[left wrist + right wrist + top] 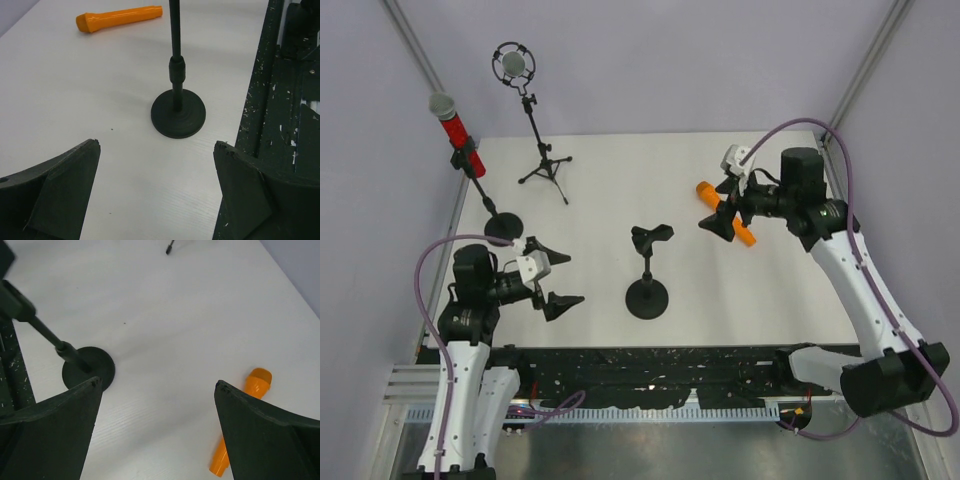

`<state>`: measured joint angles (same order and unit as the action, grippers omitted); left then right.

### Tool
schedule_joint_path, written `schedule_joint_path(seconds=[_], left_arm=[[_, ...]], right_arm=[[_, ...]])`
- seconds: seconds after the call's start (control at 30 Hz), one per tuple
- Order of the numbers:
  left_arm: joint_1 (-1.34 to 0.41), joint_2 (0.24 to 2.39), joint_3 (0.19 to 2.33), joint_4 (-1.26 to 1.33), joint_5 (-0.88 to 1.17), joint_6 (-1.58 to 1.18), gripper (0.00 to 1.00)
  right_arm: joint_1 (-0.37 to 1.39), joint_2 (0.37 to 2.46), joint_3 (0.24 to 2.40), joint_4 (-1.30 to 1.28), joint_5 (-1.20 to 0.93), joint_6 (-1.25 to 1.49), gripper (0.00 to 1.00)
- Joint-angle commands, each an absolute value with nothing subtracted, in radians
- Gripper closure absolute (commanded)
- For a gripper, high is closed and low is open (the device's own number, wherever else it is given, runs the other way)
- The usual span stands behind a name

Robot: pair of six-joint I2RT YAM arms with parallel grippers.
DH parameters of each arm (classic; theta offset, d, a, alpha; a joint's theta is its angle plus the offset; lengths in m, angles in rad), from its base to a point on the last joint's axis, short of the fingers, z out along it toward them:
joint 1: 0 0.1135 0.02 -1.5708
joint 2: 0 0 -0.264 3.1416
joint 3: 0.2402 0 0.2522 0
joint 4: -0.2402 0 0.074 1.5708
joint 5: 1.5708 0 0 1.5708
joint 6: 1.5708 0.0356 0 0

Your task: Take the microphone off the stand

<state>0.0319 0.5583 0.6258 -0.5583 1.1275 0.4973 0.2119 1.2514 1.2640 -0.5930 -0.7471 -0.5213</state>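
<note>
An orange microphone [747, 237] lies flat on the white table [620, 190], off any stand; it also shows in the left wrist view [117, 18] and the right wrist view [252, 390]. The black round-base stand [647, 297] in the middle of the table holds nothing in its clip [651, 236]. My right gripper [720, 208] hangs open well above the orange microphone, with nothing between its fingers [156, 384]. The left gripper [563, 278] is open and empty too, left of the stand, whose base [178, 116] lies ahead of its fingertips [156, 144].
A red microphone [450, 125] sits in a stand at the far left, base [503, 226] close behind my left arm. A tripod stand [545, 165] with a shock-mounted microphone [513, 65] is at the back. A black perforated strip [650, 365] runs along the near edge.
</note>
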Motion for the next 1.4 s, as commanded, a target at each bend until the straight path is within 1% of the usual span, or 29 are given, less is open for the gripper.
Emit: schedule_joint_path(seconds=[0.0,0.1,0.23,0.37,0.43,0.57,0.7,0.87,1.1,1.13,1.27,1.37], left_arm=[[0.017,0.610,0.681,-0.563,1.278,0.572,0.00],[0.009,0.664,0.704,-0.509,1.263,0.578,0.00],[-0.087,0.732,0.701,-0.372,1.143,0.539,0.00],[-0.162,0.807,0.692,-0.279,1.091,0.525,0.00],[-0.201,0.837,0.687,-0.235,1.081,0.514,0.00],[-0.267,0.906,0.673,-0.125,1.081,0.477,0.00],[-0.313,0.985,0.667,-0.006,1.097,0.417,0.00],[-0.324,1.080,0.690,0.104,1.147,0.362,0.00],[-0.356,1.166,0.701,0.244,1.167,0.264,0.00],[-0.357,1.175,0.696,0.282,1.166,0.235,0.00],[-0.364,1.192,0.643,0.466,1.167,0.086,0.00],[-0.367,1.189,0.618,0.506,1.167,0.051,0.00]], right_arm=[[0.271,1.099,1.189,-0.439,-0.913,-0.506,0.04],[0.345,1.065,1.128,-0.391,-0.919,-0.482,0.04],[0.419,1.049,1.030,-0.267,-0.919,-0.423,0.04],[0.448,1.058,0.913,-0.059,-0.928,-0.315,0.04],[0.456,1.071,0.873,0.088,-0.936,-0.257,0.04],[0.485,1.137,0.845,0.211,-0.943,-0.174,0.02],[0.531,1.189,0.854,0.227,-0.953,-0.153,0.02],[0.580,1.213,0.848,0.230,-0.971,-0.153,0.01],[0.615,1.262,0.815,0.330,-0.962,-0.089,0.00],[0.618,1.266,0.807,0.336,-0.962,-0.077,0.03],[0.627,1.278,0.770,0.386,-0.956,-0.064,0.05],[0.630,1.282,0.758,0.402,-0.950,-0.063,0.09]])
